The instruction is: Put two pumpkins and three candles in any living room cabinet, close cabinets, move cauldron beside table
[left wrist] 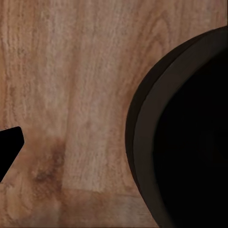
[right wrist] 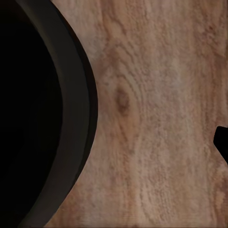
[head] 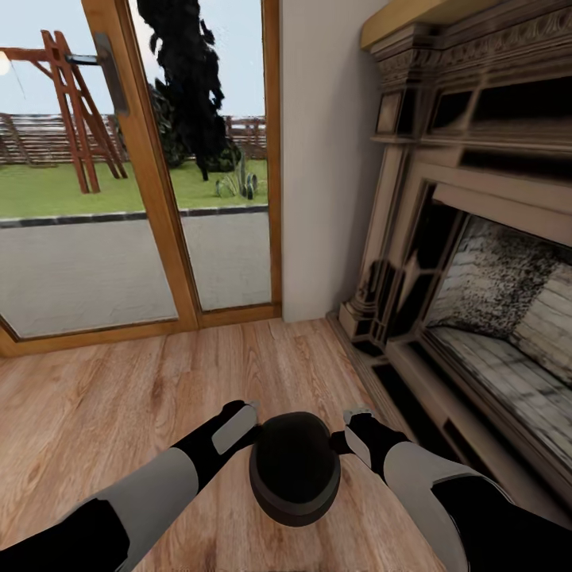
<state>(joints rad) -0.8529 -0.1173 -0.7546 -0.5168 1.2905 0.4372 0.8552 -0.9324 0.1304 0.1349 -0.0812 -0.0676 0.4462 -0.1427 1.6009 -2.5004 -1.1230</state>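
Both our arms reach forward at the bottom of the head view, and between them sits the cauldron (head: 294, 469), a round black pot seen from above. Our left hand (head: 238, 425) is pressed close against one side of the cauldron and our right hand (head: 355, 433) against the other, so the pot is flanked on both sides. Both hands look open, not clenched, since each has a finger standing well apart from the pot's dark body. Under the cauldron lies the wooden floor (head: 119, 397). Beyond the cauldron and toward our right arm stands a dark carved fireplace (head: 477, 262) with a pale brick lining. Beyond the cauldron toward our left arm is a glass door (head: 143, 175) in a wooden frame, with a paved strip, grass and a red swing frame (head: 75, 103) outside. A plain pale wall (head: 326, 159) fills the gap between door and fireplace.

From the left wrist we see the cauldron (left wrist: 190, 137) as a large black curve with a slightly lighter rim band, over the wooden floor (left wrist: 71, 95). A dark finger (left wrist: 8, 147) pokes in at the edge, well apart from the cauldron.

From the right wrist we see the same black cauldron (right wrist: 38, 109) curving over the floor (right wrist: 156, 118), and a small dark finger (right wrist: 222, 142) at the far edge, again apart from the pot.
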